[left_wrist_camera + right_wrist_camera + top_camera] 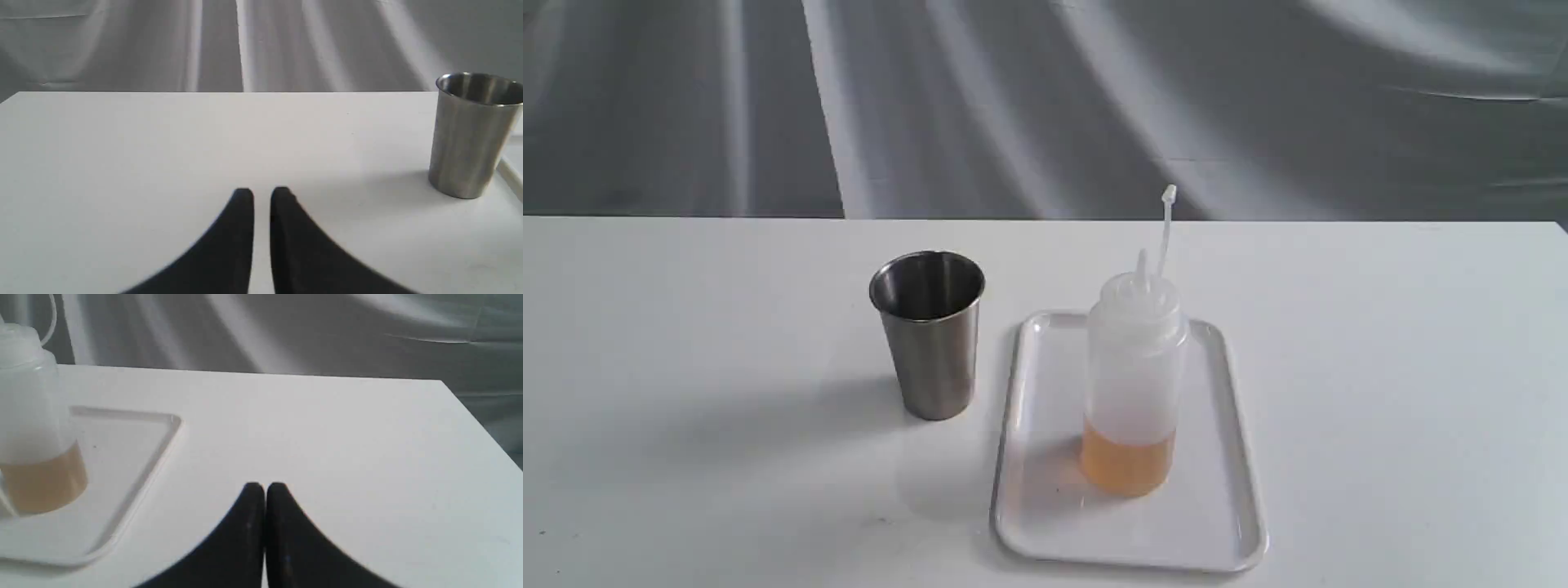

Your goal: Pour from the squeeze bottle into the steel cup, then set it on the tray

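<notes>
The squeeze bottle (1134,384) stands upright on the white tray (1225,490), amber liquid in its lower part and its cap strap sticking up. The steel cup (929,335) stands on the table just left of the tray. Neither gripper shows in the exterior view. In the left wrist view my left gripper (262,194) is nearly shut and holds nothing, low over bare table, with the steel cup (470,134) off to one side. In the right wrist view my right gripper (265,488) is shut and holds nothing, apart from the squeeze bottle (34,428) and the tray (135,465).
The white table (686,367) ends at a far edge against a grey draped cloth backdrop (1045,98). In the right wrist view the table's corner (443,381) shows.
</notes>
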{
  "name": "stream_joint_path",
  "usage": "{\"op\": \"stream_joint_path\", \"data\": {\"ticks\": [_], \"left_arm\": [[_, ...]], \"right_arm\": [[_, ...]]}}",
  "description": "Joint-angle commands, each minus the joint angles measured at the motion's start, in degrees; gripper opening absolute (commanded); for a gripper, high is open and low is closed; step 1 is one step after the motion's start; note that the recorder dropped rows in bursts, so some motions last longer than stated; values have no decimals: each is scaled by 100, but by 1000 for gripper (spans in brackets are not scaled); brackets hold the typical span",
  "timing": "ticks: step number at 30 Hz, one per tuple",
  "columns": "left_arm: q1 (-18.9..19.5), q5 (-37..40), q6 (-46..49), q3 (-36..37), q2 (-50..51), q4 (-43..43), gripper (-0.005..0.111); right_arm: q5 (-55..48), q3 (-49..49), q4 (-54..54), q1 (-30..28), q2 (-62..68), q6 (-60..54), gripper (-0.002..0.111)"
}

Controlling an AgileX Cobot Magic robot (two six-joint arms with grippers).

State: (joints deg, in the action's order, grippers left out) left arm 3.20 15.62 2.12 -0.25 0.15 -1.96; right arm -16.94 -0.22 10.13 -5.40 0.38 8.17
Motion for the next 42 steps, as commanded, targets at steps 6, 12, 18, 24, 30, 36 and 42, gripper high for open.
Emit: {"op": "stream_joint_path", "data": {"ticks": [6, 12, 18, 24, 30, 36, 42], "left_arm": [[-13, -41, -11, 25, -15, 2, 8], [-13, -41, -28, 25, -15, 2, 8], [-13, -41, -28, 25, -15, 2, 8], [-13, -41, -2, 25, -15, 2, 8], [-13, -41, -2, 25, -15, 2, 8], [-13, -41, -15, 25, -15, 2, 8], [-13, -41, -15, 25, -15, 2, 8]], "right_arm": [[-192, 22, 84, -100, -38, -53, 0], [-257, 22, 84, -100, -38, -53, 0], [-279, 22, 84, -100, -38, -53, 0], [-279, 22, 84, -100, -38, -53, 0], [-266, 22, 84, -100, -38, -53, 0], [-266, 22, 84, -100, -38, -53, 0], [-266, 22, 84, -100, -38, -53, 0]]}}
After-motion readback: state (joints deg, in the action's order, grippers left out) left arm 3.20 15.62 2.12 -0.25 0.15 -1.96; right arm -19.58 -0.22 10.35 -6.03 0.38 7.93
